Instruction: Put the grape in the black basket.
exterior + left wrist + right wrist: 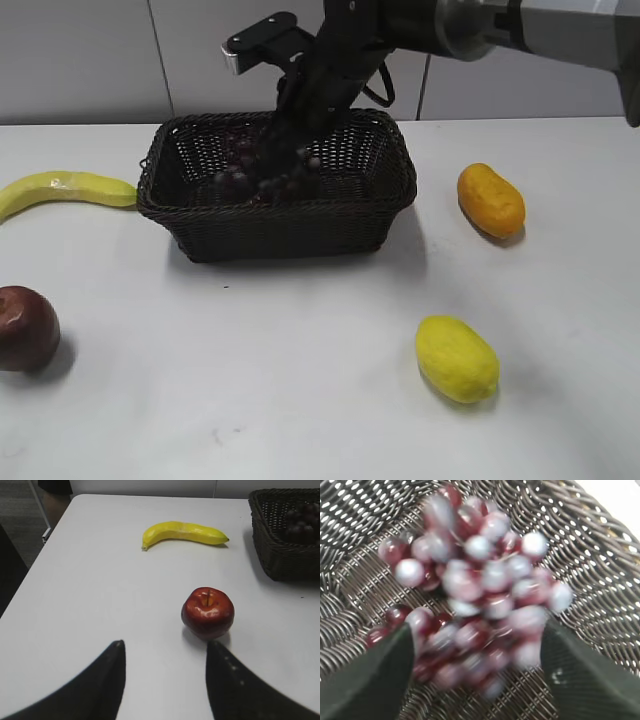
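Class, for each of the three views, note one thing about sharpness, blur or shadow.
Exterior view: the grapes in the black basket are smeared by motion blur, while the table fruit looks sharp. Left wrist view: the apple is crisp with small glare spots and a soft shadow. Right wrist view: the grapes are blurred; the wicker stays clearer.

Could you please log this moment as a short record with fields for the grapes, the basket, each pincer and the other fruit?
grape: bunch inside the basket, blurred
black basket: centre back of table
right pincer: over the basket, fingers apart either side of the bunch; grip unclear
left pincer: open, empty, above the table near the apple
apple: red, on table, left front
banana: left of basket
other fruit: orange fruit and yellow fruit right of basket
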`<action>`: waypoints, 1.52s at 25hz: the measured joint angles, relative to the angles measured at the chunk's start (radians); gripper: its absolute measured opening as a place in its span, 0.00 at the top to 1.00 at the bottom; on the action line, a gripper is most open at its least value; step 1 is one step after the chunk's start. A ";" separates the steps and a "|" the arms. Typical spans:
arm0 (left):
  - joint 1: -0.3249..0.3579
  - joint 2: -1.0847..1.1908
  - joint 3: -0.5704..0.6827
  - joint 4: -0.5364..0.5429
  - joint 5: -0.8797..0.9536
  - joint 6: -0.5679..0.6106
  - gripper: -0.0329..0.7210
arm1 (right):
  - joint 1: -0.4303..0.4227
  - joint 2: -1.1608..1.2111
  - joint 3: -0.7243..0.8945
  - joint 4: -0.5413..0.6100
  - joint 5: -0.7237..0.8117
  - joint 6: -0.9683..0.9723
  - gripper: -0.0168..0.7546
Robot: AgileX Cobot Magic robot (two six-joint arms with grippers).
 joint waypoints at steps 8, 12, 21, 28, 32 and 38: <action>0.000 0.000 0.000 0.000 0.000 0.000 0.31 | -0.022 -0.104 0.000 -0.001 0.077 0.023 0.15; 0.000 0.000 0.000 0.000 0.000 0.000 0.31 | -0.038 -0.203 0.000 -0.013 0.196 0.042 0.15; 0.000 0.000 0.000 0.000 0.000 0.000 0.31 | -0.037 -0.420 0.000 -0.088 0.467 0.160 0.18; 0.000 0.000 0.000 0.000 0.000 0.000 0.31 | -0.037 -0.576 0.023 -0.206 0.477 0.263 0.21; 0.000 0.000 0.000 0.000 0.000 0.000 0.31 | -0.037 -0.695 0.130 -0.256 0.477 0.290 0.21; 0.000 0.000 0.000 0.000 0.000 0.000 0.31 | -0.037 -0.899 0.437 -0.261 0.477 0.328 0.21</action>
